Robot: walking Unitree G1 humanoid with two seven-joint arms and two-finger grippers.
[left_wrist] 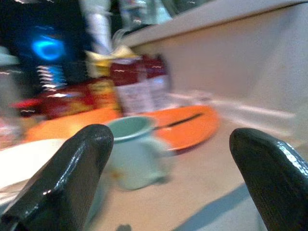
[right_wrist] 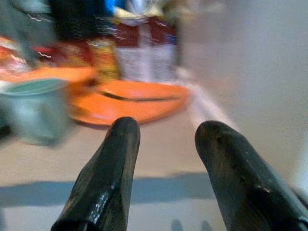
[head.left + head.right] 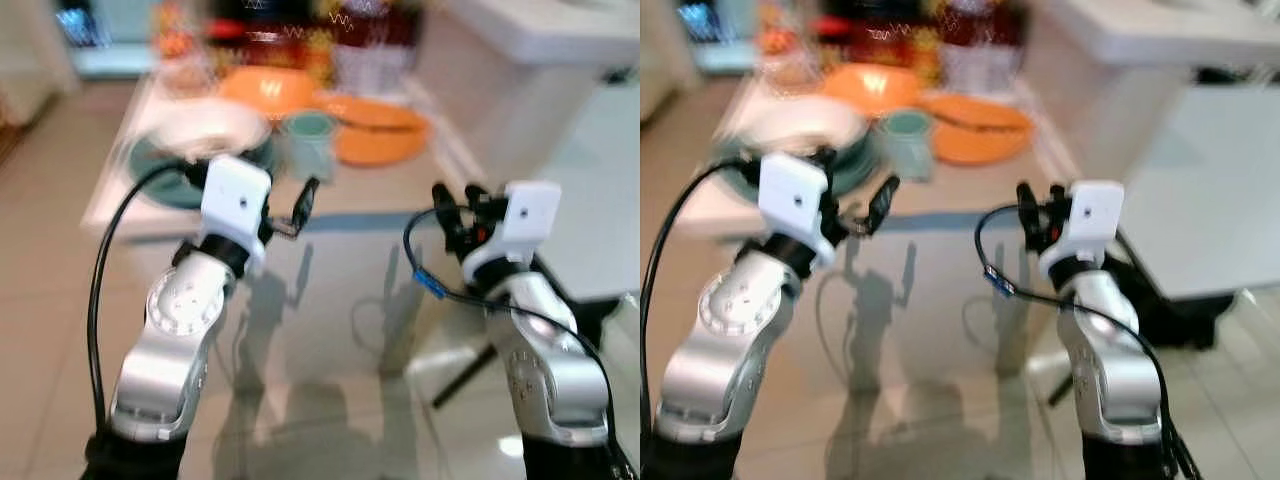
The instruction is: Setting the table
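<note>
- The step in hand looked like the approach: both arms were raised short of the table [image 3: 120, 215], and nothing had yet been picked up.
- The left gripper [image 3: 300, 208] hung at about 11 o'clock of the head view, just off the table's near edge; in the left wrist view its fingers [image 1: 62, 178] stood wide apart and held nothing.
- The white plate [image 3: 205, 125] lay on a green plate [image 3: 150, 185], up at 10 o'clock beyond that gripper.
- The green mug [image 3: 308, 140] stood at 12 o'clock, just beside those plates; the next move probably called for closing in and lining the open fingers up on it.
- An orange plate [image 3: 385, 140] with a dark utensil on it lay at 1 o'clock, an orange bowl [image 3: 265, 90] behind the mug.
- The right gripper [image 3: 450, 215] hovered at 2 o'clock, its fingers parted and empty.
- The table was pale, with blurred packets [image 1: 137, 86] at its far end; the floor [image 3: 330, 330] was glossy tile, and a white counter [image 3: 540, 40] rose at 1 o'clock.
</note>
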